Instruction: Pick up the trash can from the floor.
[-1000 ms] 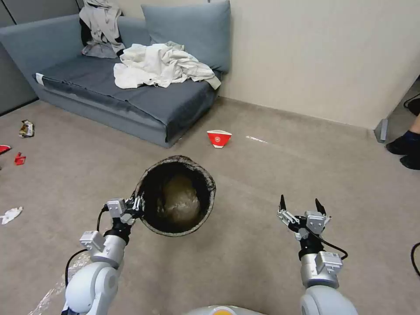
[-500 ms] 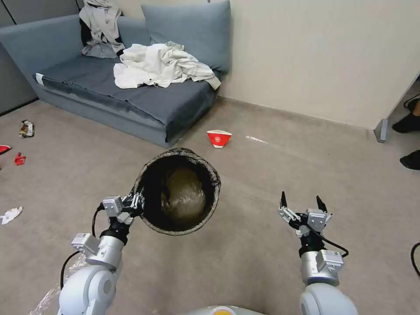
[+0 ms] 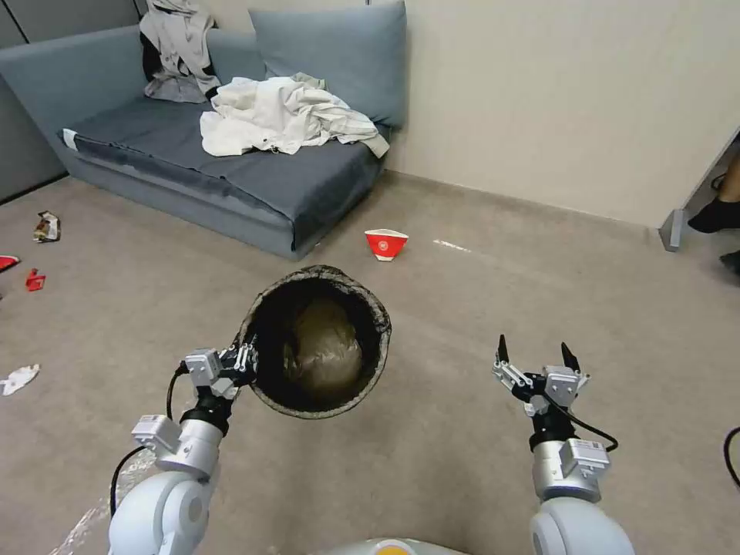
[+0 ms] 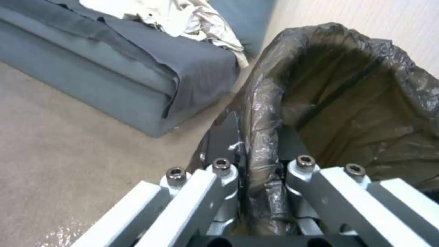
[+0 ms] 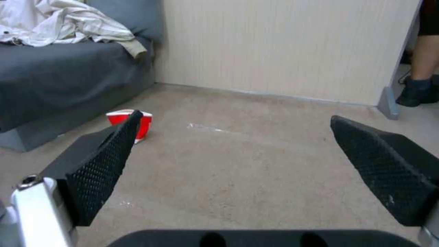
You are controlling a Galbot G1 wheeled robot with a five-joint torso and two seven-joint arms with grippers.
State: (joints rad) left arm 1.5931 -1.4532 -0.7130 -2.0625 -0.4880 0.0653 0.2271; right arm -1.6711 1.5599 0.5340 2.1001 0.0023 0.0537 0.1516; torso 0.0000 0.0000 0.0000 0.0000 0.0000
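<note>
On the robot's left, the left gripper (image 3: 245,360) is clamped on the near rim of the trash can (image 3: 320,343), one finger inside the bag-lined wall and one outside. The can hangs in the air in front of the robot, tipped so that its dark open mouth faces the head camera, with the floor (image 3: 432,455) visible around it. Judged from this, the pickup itself looks done: the can appears to be off the carpet, and what remains is only to carry it steadily.

Further back sit a grey sofa (image 3: 231,166) heaped with pale clothes, and a small red-and-white paper bowl (image 3: 385,243) on the carpet just beyond the can.

On the robot's right, the right gripper (image 3: 535,359) hovers idle, well apart from the can, its jaws spread wide and holding nothing.

The left wrist view gives the grip up close: the crinkled dark bag (image 4: 263,137) folded over the rim, pinched between the metal finger links. The head view cannot show that pinch clearly. The right wrist view looks between the textured black fingertips (image 5: 103,164) at bare carpet, the bowl and a wall.
</note>
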